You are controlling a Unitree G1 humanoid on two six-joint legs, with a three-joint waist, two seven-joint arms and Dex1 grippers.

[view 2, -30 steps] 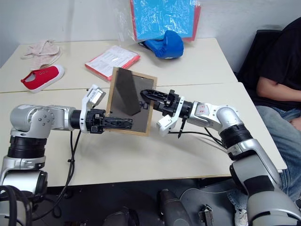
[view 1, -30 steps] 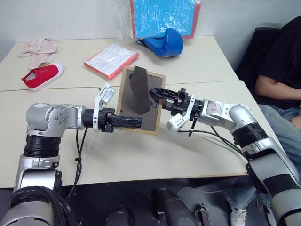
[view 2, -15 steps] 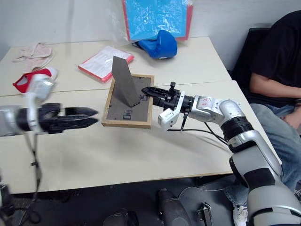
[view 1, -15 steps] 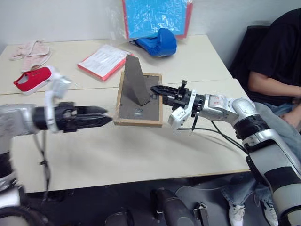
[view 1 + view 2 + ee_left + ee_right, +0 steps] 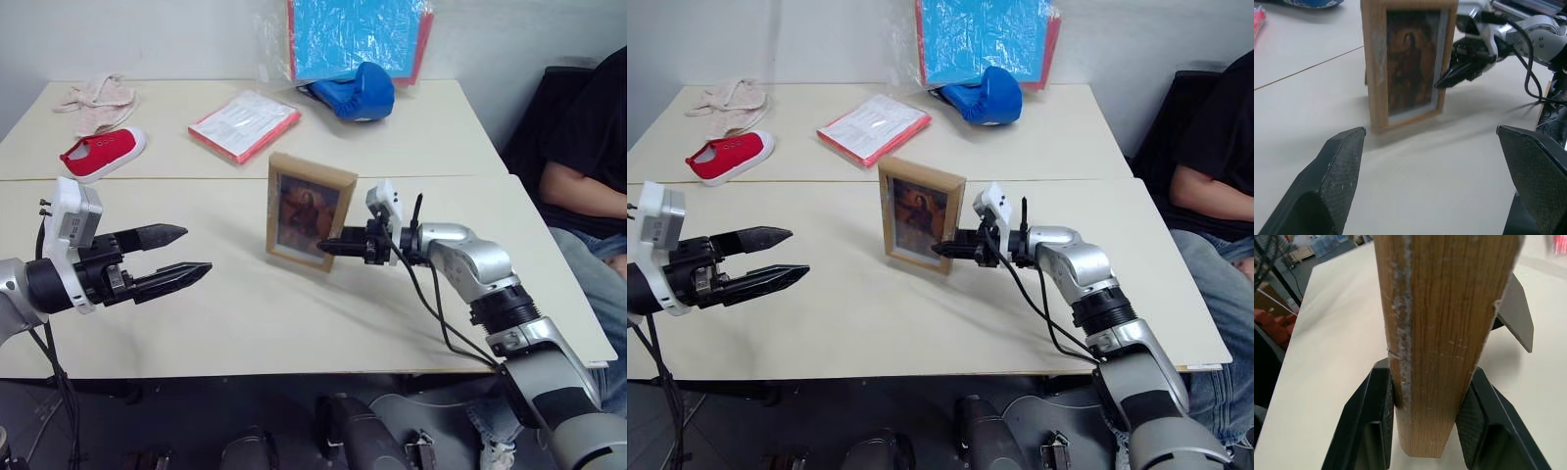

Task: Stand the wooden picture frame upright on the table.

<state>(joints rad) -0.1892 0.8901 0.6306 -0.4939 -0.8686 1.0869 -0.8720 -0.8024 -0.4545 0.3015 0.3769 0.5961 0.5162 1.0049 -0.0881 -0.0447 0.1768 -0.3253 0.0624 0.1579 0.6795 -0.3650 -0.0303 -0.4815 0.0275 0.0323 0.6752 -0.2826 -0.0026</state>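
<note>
**Frame standing upright, right gripper clamping its edge**

Frame (image 5: 310, 211) is sitting pinched at its lower right side edge between the two black fingers (image 5: 1376, 421) of the right gripper (image 5: 333, 248); in the right wrist view both pads are pressing flat against the front and back of the light wood, with the fold-out stand (image 5: 1515, 316) angling off behind it. The frame is standing upright on the table (image 5: 294, 323), near its middle, with the dark portrait facing the robot and its bottom edge resting on the cream surface.

The left gripper (image 5: 181, 253) is hovering well apart from the frame, off to its left and above the near part of the table. Its jaws are gaping wide with nothing between them, and its fingertips (image 5: 1349, 147) are pointing toward the frame, which is showing between them in the left wrist view.

Farther out, on the far tabletop, a booklet (image 5: 245, 124) with red edges is lying flat behind the frame. A red shoe (image 5: 102, 154) is lying at the far left, with a pink cloth (image 5: 96, 99) beyond it. A blue glove (image 5: 355, 97) is resting against a blue board (image 5: 358, 37) that is leaning on the wall. At the right edge a person (image 5: 588, 186) in a dark top is sitting beside the table.
</note>
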